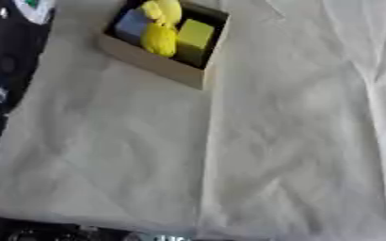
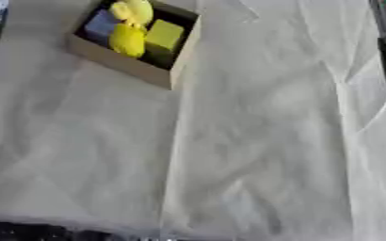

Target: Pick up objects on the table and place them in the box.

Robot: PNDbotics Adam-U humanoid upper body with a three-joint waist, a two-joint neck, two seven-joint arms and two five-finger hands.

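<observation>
Box (image 1: 165,66) at surface (image 1: 229,164) far-left corner, askew, holding yellow pieces (image 1: 159,38), green block (image 1: 195,36), blue block (image 1: 132,24), gripper at edge of view

Tan box (image 1: 151,63), dark inside; yellow block (image 1: 196,34), yellow rounded things (image 1: 159,40), blue piece (image 1: 132,23); white cloth (image 1: 270,141)

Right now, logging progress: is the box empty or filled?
Filled: the box holds two yellow objects, a yellow-green block and a blue piece.

Both views are soft and blurred throughout; even, diffuse light leaves the pale cloth (image 1: 229,155) bright, with faint shadows along its creases
</observation>
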